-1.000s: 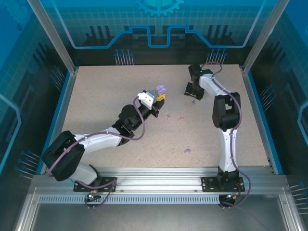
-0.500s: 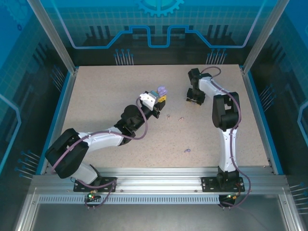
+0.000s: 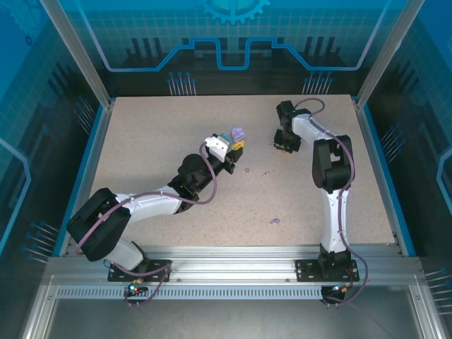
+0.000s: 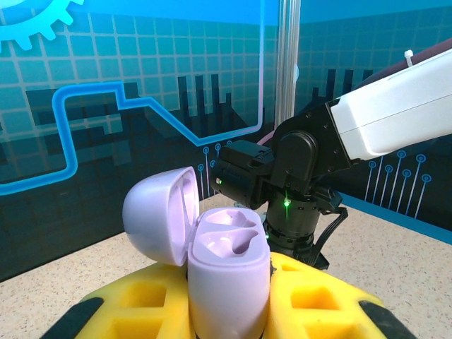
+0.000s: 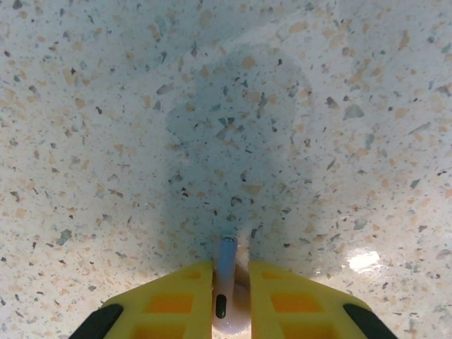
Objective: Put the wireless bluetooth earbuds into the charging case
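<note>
Gaping lilac case [image 4: 227, 275]; pale blue-tipped bud [image 5: 224, 300] pinched.

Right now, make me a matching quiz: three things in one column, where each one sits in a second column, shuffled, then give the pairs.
Things:
1. charging case
2. pale earbud
3. lilac earbud

Places:
A. lying loose on the table
B. pinched in the right claw
C. held in the left claw, lid open

Pairs: 1-C, 2-B, 3-A
</note>
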Robot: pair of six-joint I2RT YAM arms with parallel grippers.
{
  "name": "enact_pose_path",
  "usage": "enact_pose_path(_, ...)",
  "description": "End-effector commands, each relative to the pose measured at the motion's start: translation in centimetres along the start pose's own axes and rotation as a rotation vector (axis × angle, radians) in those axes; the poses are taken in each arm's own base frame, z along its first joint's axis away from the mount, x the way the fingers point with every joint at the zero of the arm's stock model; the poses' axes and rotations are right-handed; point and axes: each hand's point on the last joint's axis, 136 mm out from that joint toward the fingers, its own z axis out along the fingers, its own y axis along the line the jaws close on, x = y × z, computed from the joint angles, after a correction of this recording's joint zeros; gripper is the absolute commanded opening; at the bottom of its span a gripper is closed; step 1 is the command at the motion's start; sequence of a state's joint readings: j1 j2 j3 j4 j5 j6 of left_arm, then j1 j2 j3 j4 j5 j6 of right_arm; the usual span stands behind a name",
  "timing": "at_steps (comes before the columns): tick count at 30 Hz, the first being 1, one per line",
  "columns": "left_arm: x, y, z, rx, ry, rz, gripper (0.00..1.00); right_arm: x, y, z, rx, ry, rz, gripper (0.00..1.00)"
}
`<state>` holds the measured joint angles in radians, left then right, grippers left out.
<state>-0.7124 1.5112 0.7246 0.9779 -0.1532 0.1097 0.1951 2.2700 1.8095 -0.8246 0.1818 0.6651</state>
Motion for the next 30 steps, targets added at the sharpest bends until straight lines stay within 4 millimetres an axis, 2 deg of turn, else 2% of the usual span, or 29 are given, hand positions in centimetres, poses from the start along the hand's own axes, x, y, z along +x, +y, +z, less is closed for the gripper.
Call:
enact_pose_path(1,-2.5,0.4,0.0,-0.009,-0.068,-0.013,0.00,0.7,-0.2,-0.9,-0.032,0.011,0.006,0.16)
enact_pose_path(7,-2.9,0.6,-0.4,-0.016,-0.073,-0.016,0.00,1.8,0.5,-4.5,-0.089,-0.043,-0.010,0.15)
enact_pose_path(11,-3.4,0.9,-1.1,-0.032,-0.081,-0.019,0.00,4.1,1.2,-7.4,-0.132,-0.070,-0.038,0.15)
enact_pose_path(14,-3.8,1.1,-1.7,-0.042,-0.083,-0.016,0.00,6.9,2.0,-9.5,-0.175,-0.080,-0.070,0.15)
enact_pose_path(19,-4.4,1.5,-3.3,-0.059,-0.084,-0.015,0.00,13.6,3.9,-12.0,-0.220,-0.073,-0.151,0.15)
enact_pose_path(24,-4.7,1.9,-4.8,-0.072,-0.083,-0.023,0.00,19.9,4.9,-11.2,-0.226,-0.011,-0.165,0.16)
enact_pose_path(28,-4.8,2.0,-5.6,-0.074,-0.079,-0.027,0.00,23.8,5.5,-9.2,-0.179,0.048,-0.179,0.15)
enact_pose_path(30,-4.9,2.0,-6.0,-0.076,-0.080,-0.027,0.00,25.1,5.7,-8.7,-0.157,0.061,-0.187,0.15)
